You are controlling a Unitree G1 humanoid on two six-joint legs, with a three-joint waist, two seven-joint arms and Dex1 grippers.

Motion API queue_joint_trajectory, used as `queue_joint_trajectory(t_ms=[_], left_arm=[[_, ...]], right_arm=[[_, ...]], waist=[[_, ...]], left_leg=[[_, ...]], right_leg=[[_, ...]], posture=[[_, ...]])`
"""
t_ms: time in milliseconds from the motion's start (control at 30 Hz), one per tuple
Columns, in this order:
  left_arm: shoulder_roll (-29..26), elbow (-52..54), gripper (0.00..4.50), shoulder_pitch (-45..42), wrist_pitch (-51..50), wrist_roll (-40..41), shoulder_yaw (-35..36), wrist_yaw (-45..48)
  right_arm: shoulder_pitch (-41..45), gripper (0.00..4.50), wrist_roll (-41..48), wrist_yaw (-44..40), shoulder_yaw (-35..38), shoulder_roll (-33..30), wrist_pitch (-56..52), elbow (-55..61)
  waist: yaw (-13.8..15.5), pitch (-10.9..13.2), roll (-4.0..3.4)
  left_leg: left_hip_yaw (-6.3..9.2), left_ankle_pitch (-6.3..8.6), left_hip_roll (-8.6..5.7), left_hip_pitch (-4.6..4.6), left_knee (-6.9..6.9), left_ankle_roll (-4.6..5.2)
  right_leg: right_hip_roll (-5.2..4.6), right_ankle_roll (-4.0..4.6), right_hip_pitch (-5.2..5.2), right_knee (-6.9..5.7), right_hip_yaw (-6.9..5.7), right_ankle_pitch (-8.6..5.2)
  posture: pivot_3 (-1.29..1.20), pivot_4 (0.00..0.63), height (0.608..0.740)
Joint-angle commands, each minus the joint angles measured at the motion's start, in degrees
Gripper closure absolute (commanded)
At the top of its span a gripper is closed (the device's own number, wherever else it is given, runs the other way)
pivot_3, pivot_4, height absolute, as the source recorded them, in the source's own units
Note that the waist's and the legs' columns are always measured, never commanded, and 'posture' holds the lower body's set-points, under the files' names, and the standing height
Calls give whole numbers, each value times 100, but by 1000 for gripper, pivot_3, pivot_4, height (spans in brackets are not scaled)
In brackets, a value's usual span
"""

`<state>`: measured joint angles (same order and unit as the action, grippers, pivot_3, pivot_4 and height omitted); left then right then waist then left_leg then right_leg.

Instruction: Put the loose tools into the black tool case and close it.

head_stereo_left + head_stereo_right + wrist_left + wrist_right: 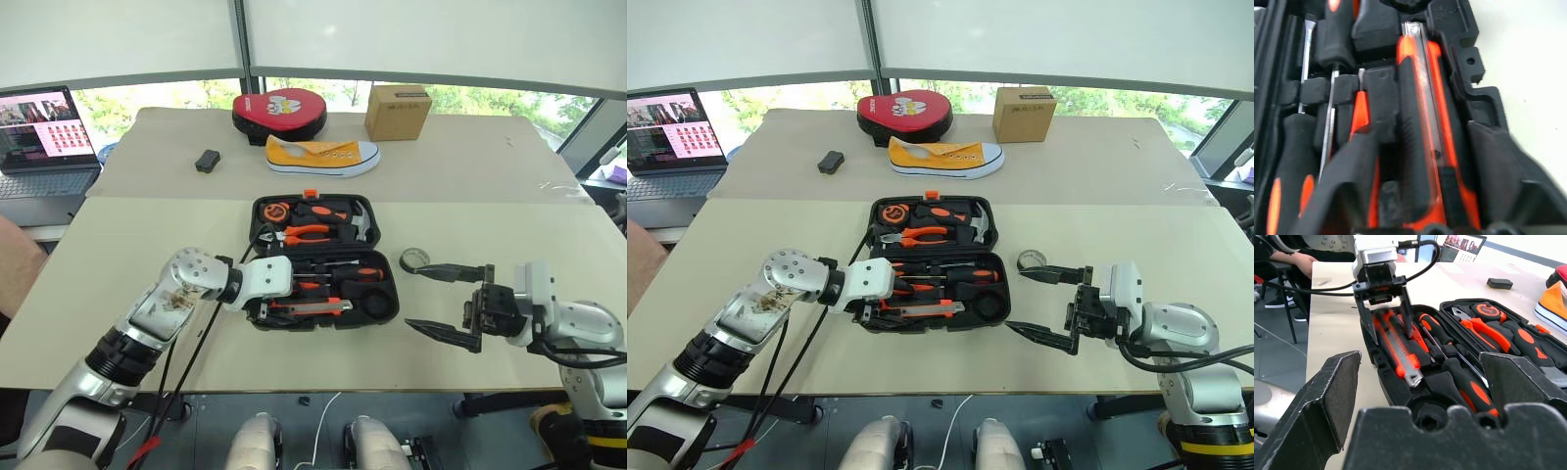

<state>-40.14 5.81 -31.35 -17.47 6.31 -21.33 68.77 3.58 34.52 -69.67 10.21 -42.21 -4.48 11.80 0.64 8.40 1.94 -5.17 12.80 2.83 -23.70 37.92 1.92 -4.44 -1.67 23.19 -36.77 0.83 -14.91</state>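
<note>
Left gripper [1386, 303] spread apart over the near-left end of the black tool case [323, 259] — one finger outside the case's near wall, the other down among the tool slots, the orange-and-black utility knife [1398, 352] lying between them in its near slot, not clamped. In the left wrist view, same knife [1425, 132] running lengthwise along the case's near edge, a slim all-orange tester screwdriver [1360, 110] just beside it, further into the case, and black-handled screwdriver shafts beyond that.

Right gripper [446, 304] wide open, holding nothing, hovering just off the right side of the case, fingers pointing toward it. Small tape roll [415, 259] on the table just beside the case's right edge, near the upper right finger — loose, outside the case.

Case lying open and flat at the table's middle, lid half away from the robot. In the near half: two orange-and-black-handled screwdrivers [960, 277] side by side behind the knife, plus a round empty-looking recess [377, 303] at the near-right corner. In the far half: orange-handled pliers [304, 233], tape measure [275, 211], hammer [355, 225]. Small orange latch [311, 194] at the case's far edge.

Beyond the case: yellow sneaker [321, 155], round red-and-black pad [279, 114], cardboard box [397, 112], small black object [207, 161]. Far left of the case, open laptop [44, 137].
</note>
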Motion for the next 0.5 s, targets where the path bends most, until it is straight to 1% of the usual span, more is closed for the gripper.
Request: queue_joint_trajectory(t_ms=[33,133,200,300,333,367,400,500], left_arm=[[426,-105,198,-49,55,735,454,137],[613,-300,198,-152,140,984,814,72],[645,-463,198,-159,326,1029,965,75],[559,-720,945,-14,936,879,967,291],[557,-794,1412,42,1121,809,942,311],[562,-845,1687,127,1293,736,888,325],[593,-924,2080,182,1524,644,841,306],[658,-1039,3206,380,1797,422,634,315]], right_arm=[[194,0,-27,-10,113,25,139,-105],[280,0,-47,-35,95,59,158,-217],[321,0,-67,-44,78,90,175,-282],[365,0,-96,-28,46,141,190,-341],[373,0,-106,-21,37,159,195,-351],[374,0,-117,-10,30,178,203,-351],[384,0,-131,1,22,197,208,-356],[421,0,-202,57,30,264,254,-368]], waist=[[4,0,0],[8,1,1],[5,0,1],[-1,0,0],[-1,0,0],[1,0,0],[1,0,0],[3,0,0]], left_leg=[[-1,0,-1,-1,0,0],[3,0,0,-9,13,0],[6,0,0,-8,15,0],[6,0,0,-7,15,0],[6,0,0,-7,15,0],[5,0,0,-7,15,0],[5,0,0,-7,15,0],[4,0,0,-7,15,0]], right_leg=[[-1,0,0,0,0,0],[-1,0,2,-3,-3,0],[0,-1,1,-6,-3,0],[1,0,1,-8,-2,1],[1,0,1,-8,-2,1],[1,0,1,-8,-2,1],[0,0,1,-8,-2,1],[0,0,1,-8,-3,1]], posture=[[0,150,740],[0,150,740],[0,150,740],[0,150,740],[0,150,740],[0,150,740],[0,150,740],[0,150,740]])
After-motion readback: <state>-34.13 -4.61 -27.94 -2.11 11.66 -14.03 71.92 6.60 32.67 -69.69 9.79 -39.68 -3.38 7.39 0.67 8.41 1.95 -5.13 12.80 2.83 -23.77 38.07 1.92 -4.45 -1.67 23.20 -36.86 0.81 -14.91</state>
